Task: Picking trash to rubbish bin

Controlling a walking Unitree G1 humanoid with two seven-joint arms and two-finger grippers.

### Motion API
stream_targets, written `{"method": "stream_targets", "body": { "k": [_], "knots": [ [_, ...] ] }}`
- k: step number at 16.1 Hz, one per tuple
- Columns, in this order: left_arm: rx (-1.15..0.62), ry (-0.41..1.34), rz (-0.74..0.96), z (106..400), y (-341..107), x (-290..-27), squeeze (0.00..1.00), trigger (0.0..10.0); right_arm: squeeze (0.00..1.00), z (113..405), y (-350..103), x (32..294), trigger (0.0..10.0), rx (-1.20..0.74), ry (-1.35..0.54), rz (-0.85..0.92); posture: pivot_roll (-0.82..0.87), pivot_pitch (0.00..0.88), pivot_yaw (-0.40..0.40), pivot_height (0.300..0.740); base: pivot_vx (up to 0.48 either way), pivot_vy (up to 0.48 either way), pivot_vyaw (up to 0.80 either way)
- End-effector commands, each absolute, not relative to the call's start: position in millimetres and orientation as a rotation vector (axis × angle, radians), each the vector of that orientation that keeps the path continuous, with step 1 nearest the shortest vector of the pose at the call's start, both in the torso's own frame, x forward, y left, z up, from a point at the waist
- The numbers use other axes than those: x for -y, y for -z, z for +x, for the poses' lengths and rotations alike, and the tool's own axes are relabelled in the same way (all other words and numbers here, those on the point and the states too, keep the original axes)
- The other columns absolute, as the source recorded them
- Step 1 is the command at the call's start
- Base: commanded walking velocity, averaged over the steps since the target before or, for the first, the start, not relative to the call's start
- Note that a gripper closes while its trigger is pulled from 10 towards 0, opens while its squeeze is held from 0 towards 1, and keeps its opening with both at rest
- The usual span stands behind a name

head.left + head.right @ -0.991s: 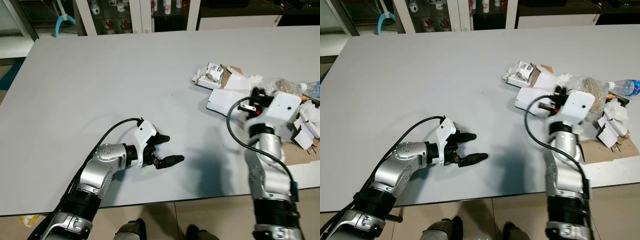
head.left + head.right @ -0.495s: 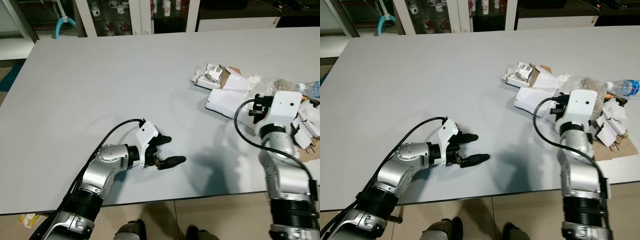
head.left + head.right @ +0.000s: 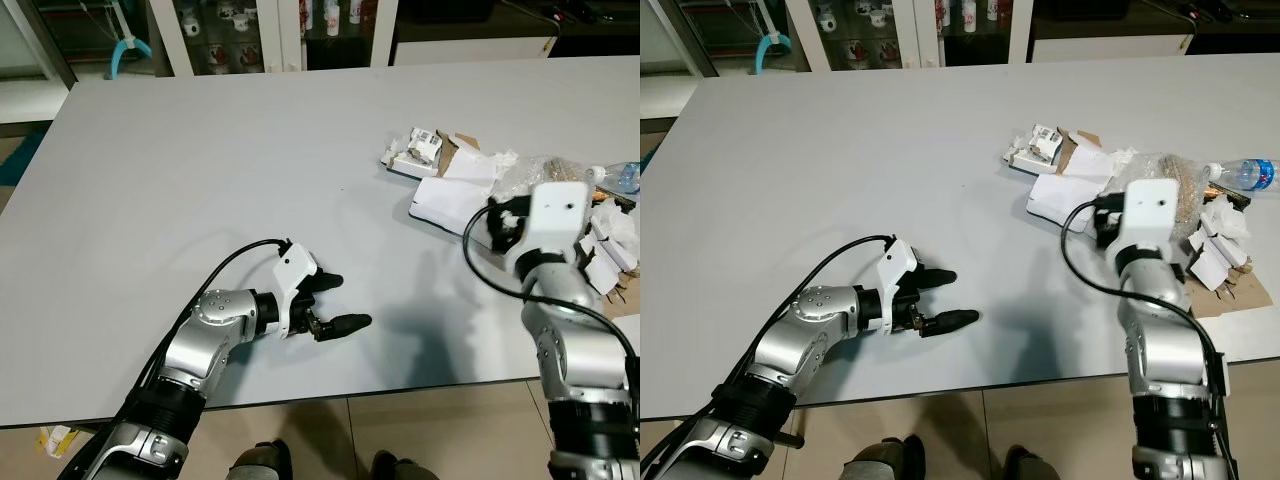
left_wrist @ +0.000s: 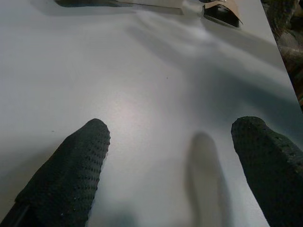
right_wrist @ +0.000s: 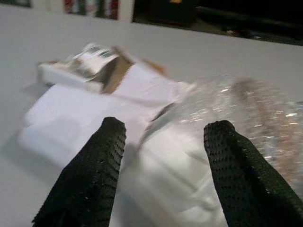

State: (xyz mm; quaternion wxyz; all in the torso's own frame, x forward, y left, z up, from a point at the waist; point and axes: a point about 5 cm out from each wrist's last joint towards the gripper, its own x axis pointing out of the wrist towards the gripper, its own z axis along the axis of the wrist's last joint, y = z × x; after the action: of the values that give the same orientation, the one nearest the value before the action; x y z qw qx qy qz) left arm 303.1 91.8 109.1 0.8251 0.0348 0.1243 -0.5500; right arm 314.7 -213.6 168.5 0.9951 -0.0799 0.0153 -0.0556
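The trash lies in a heap at the table's right: a flat white paper (image 3: 448,200), a small torn box (image 3: 418,148), a crumpled clear plastic bag (image 3: 545,172), a bottle with a blue label (image 3: 1245,172) and brown cardboard (image 3: 1232,292). My right gripper (image 5: 163,137) is open and hovers just above the heap, pointing at the white paper (image 5: 71,118) and the plastic bag (image 5: 246,109), with nothing between its fingers. My left gripper (image 3: 346,301) is open low over bare table near the front edge, well left of the heap.
The grey table (image 3: 220,150) stretches wide and bare to the left and back. Glass cabinets (image 3: 250,30) stand beyond its far edge. The table's front edge runs just under my arms, with tiled floor (image 3: 330,440) below.
My right forearm has swung to the right and its wrist has settled over the near edge of the heap. The left arm has hardly moved.
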Motion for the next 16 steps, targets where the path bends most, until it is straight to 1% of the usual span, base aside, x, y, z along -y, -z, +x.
{"method": "stream_targets", "body": {
  "k": [1,5,8,13,16],
  "knots": [
    [-0.306,1.169,0.089,302,-103,-94,0.0,10.0,1.0,310,-165,210,10.0,-0.056,0.092,-0.179,0.25,0.142,0.009,0.74,0.0,0.0,0.0],
    [-0.307,1.17,0.091,302,-102,-95,0.0,10.0,1.0,303,-156,209,10.0,-0.114,0.096,-0.178,0.25,0.141,0.009,0.74,0.0,0.0,0.0],
    [-0.31,1.17,0.094,302,-102,-95,0.0,10.0,1.0,295,-152,213,10.0,-0.165,0.096,-0.23,0.25,0.138,0.009,0.74,0.0,0.0,0.0],
    [-0.312,1.172,0.093,301,-101,-95,0.0,10.0,1.0,285,-133,233,10.0,-0.242,0.165,-0.238,0.25,0.138,0.008,0.74,0.0,0.0,0.0],
    [-0.315,1.178,0.093,301,-101,-95,0.0,10.0,1.0,283,-122,239,10.0,-0.289,0.161,-0.222,0.25,0.141,0.012,0.74,0.0,0.0,0.0]
  ]
}}
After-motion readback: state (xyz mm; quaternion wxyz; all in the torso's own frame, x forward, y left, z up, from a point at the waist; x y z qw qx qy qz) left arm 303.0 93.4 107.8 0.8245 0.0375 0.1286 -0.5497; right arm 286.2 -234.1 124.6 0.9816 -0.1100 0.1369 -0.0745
